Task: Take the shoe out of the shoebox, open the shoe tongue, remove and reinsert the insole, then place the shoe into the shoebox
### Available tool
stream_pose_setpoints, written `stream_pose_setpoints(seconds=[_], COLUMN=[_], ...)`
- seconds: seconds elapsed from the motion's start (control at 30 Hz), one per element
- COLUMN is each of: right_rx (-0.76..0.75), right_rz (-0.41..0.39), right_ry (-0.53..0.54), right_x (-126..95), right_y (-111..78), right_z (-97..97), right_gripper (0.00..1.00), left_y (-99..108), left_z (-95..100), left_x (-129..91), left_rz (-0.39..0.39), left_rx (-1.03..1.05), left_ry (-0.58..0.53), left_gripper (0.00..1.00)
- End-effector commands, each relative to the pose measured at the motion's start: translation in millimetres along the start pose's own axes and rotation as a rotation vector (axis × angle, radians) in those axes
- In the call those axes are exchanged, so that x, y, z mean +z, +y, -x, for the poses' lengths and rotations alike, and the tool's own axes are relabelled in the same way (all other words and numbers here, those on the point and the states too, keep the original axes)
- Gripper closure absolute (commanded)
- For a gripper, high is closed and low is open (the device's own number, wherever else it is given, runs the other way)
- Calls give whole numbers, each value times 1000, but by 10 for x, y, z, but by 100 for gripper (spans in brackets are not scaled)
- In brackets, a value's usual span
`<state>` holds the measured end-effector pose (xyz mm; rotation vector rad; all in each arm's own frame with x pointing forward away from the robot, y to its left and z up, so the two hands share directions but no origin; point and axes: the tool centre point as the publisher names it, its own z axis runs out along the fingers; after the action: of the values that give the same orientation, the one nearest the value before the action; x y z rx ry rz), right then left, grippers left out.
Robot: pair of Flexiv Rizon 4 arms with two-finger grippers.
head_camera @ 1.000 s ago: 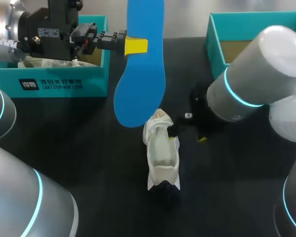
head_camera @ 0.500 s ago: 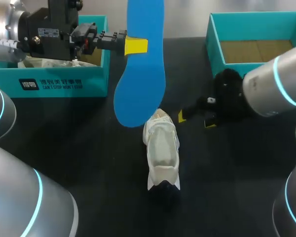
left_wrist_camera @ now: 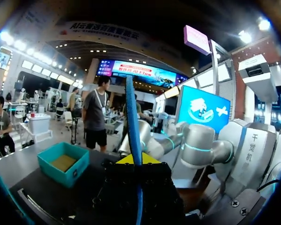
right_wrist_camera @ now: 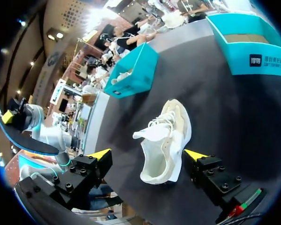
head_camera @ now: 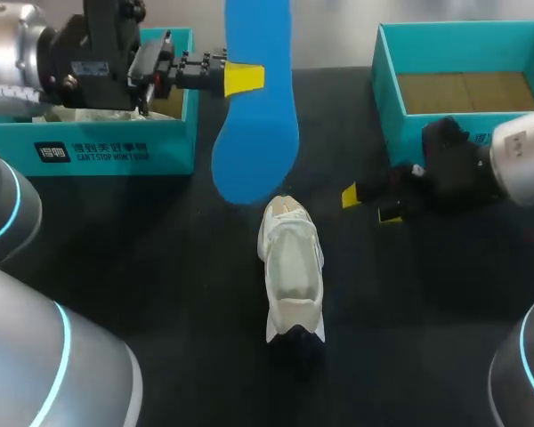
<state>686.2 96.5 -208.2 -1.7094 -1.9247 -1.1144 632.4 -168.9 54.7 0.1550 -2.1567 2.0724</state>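
Note:
My left gripper (head_camera: 243, 80) is shut on a blue insole (head_camera: 258, 124) and holds it in the air, hanging toe down above the table's back middle. In the left wrist view the insole (left_wrist_camera: 133, 122) stands edge-on between the yellow tips of the left gripper (left_wrist_camera: 134, 160). The white shoe (head_camera: 290, 271) lies on the black table (head_camera: 160, 267) just below the insole's lower end. My right gripper (head_camera: 370, 205) is open, to the right of the shoe and apart from it. In the right wrist view the shoe (right_wrist_camera: 167, 140) lies ahead of the wide-spread right gripper (right_wrist_camera: 147, 154), nothing between its fingers.
A teal shoebox (head_camera: 116, 147) with white paper inside stands at the back left, behind my left arm. A second teal box (head_camera: 390, 84) with a brown bottom stands at the back right, close behind my right gripper. In the right wrist view both boxes (right_wrist_camera: 133, 70) (right_wrist_camera: 253, 47) show beyond the shoe.
My right arm has drawn back to the right, away from the shoe, its gripper staying open. The left gripper has shifted the insole slightly.

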Motion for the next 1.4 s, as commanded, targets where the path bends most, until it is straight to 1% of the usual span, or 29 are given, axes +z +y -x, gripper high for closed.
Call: stream_pose_setpoints(seconds=[0.03,0.2,0.27,0.33,0.37,0.8,0.83,0.87,0.9,0.93,0.97,1.0,1.07,1.1,1.13,1.17,1.2,1.23,1.3,1.33,1.37,1.4], right_rx=[11,29,31,28,30,34,34,34,40,45,57,62,67,70,71,75,73,77,94,110,127,134], right_rz=[-20,-31,-34,-26,-22,-24,-24,-24,-26,-23,-22,-17,-7,-2,2,0,3,5,0,-3,-17,-28], right_ry=[158,229,250,292,304,310,310,310,314,320,358,367,395,405,427,459,479,497,525,545,563,580], right_x=[-35,-98,-110,-125,-135,-137,-137,-137,-150,-168,-190,-217,-260,-277,-291,-297,-303,-304,-286,-273,-256,-241], right_y=[122,286,354,424,457,476,476,476,519,561,603,646,713,745,775,804,833,855,909,937,964,987], right_z=[25,-49,-83,-122,-134,-138,-138,-138,-143,-151,-162,-174,-201,-216,-230,-241,-251,-258,-269,-275,-282,-293], right_gripper=[0,0,0,0,0,0,0,0,0,0,0,0,0,0,0,0,0,0,0,0,0,0], left_y=[138,122,117,151,156,156,177,197,223,238,252,270,300,318,348,389,433,490,584,634,688,738], left_z=[163,273,303,337,368,368,387,399,409,416,444,469,517,533,538,555,575,575,579,573,557,556], left_x=[58,11,-44,-101,-123,-123,-120,-120,-123,-129,-138,-138,-142,-145,-150,-146,-150,-136,-133,-131,-128,-132], left_rz=[-111,-114,-107,-66,-44,-44,-35,-12,8,-2,4,1,-21,-36,-30,-56,-49,-29,-63,-57,-61,-86], left_rx=[259,494,640,837,896,896,952,1020,1092,1134,1171,1221,1266,1340,1387,1391,1434,1495,1535,1600,1653,1659], left_ry=[26,83,133,154,140,140,141,114,99,87,67,58,28,-11,-39,-51,-87,-99,-122,-123,-96,-54], left_gripper=[100,100,100,100,100,100,100,100,100,100,100,100,100,100,100,100,100,100,100,100,100,100])
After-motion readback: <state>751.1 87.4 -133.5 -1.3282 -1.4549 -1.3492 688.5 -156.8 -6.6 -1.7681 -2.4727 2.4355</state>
